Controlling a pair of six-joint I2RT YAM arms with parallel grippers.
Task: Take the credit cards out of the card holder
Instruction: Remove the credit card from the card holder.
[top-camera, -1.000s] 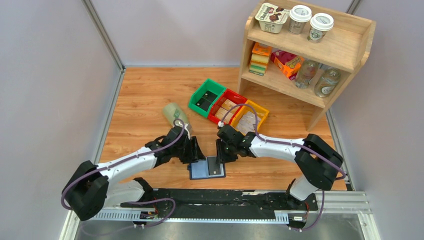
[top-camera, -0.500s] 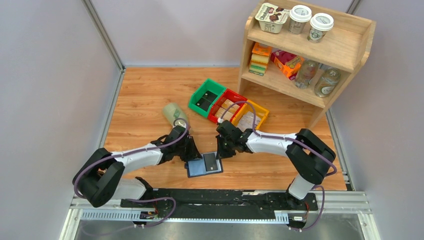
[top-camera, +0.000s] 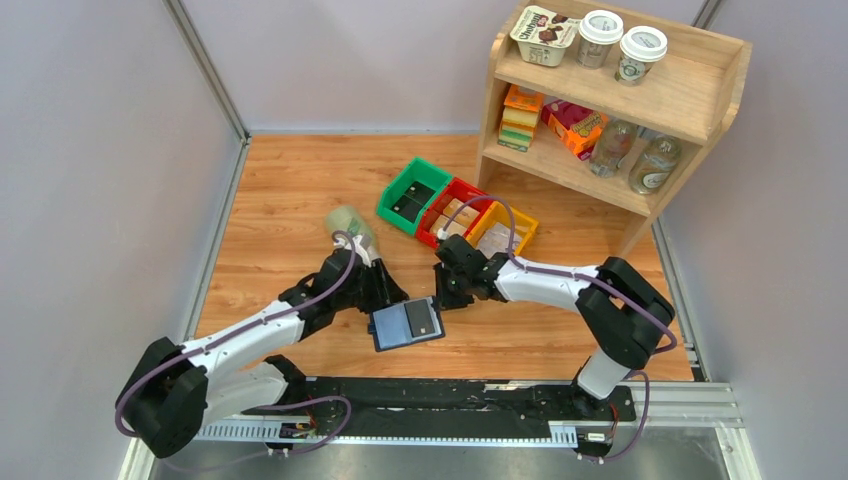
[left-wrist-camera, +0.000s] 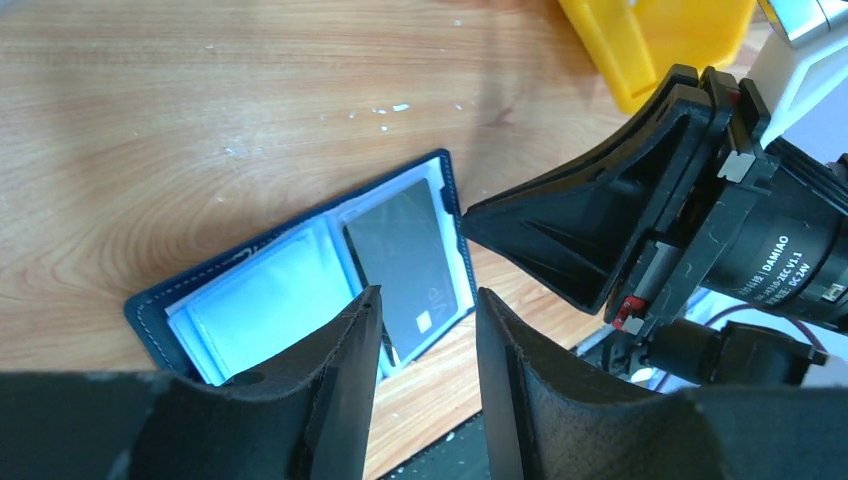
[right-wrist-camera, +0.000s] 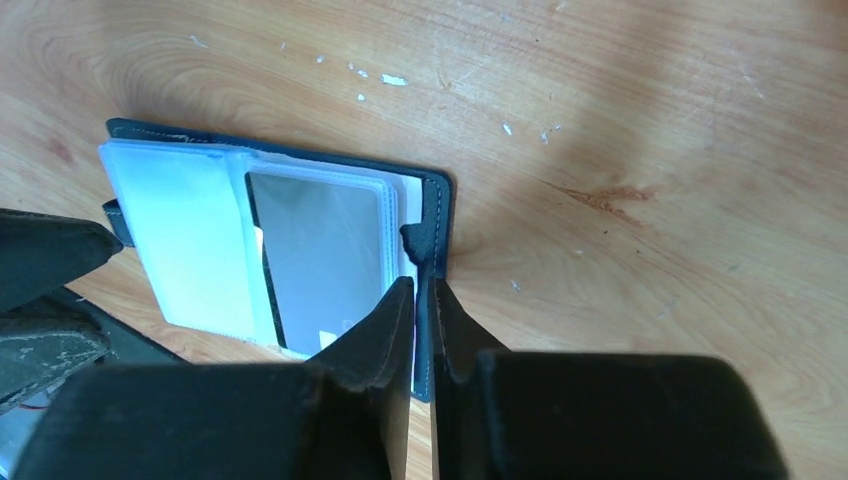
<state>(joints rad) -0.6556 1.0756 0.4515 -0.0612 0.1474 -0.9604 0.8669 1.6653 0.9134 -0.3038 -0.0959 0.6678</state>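
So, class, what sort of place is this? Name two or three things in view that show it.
Most likely a robotics lab test cell: plain grey panels wall in a wooden table, a left arm and right arm are bolted to a base rail, and a wooden shelf holds lidded cups and bottles.

The left claw (top-camera: 384, 304) and right claw (top-camera: 439, 302) crowd the open card holder (top-camera: 405, 324) from either end, coloured bins (top-camera: 432, 234) and a tipped cup (top-camera: 347, 226) stand close behind them, while the counter (top-camera: 280, 200) offers passing room at far left.
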